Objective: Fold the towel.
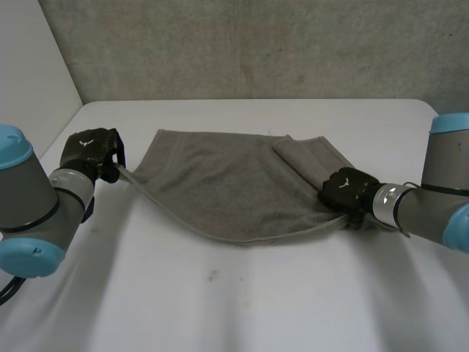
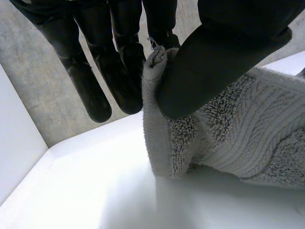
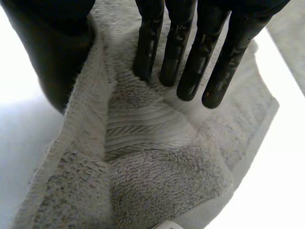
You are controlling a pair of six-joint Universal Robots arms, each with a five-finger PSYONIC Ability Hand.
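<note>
The near part of the white table [image 1: 220, 308] is lying bare, and beyond it the grey towel [image 1: 220, 183] is resting across the middle of the table and reaching toward the far edge. Its near hem is sagging in a long curve between the two hands. The left hand [image 1: 89, 152] is holding the towel's left near corner toward the table's left edge, and the head view is showing the back of that hand and its finger and thumb closing on the corner. The left wrist view is showing the grip itself: the thumb [image 2: 214, 62] is pressing the bunched corner against the fingers [image 2: 119, 71], so the hand is pinching the cloth. The right hand [image 1: 344, 189] is sitting on the towel's right near corner. The right wrist view is showing what the head view is hiding: the straight fingers [image 3: 190, 62] are lying on top of the pile while the thumb [image 3: 52, 52] is standing on the other side of the raised hem, so the hem is between them but not yet nipped. The towel's long axis is running left to right, along the table's far edge. At its right far corner a flap is lying folded back over the cloth, slanting toward the right hand. Behind the table a grey wall [image 1: 256, 44] is standing.
</note>
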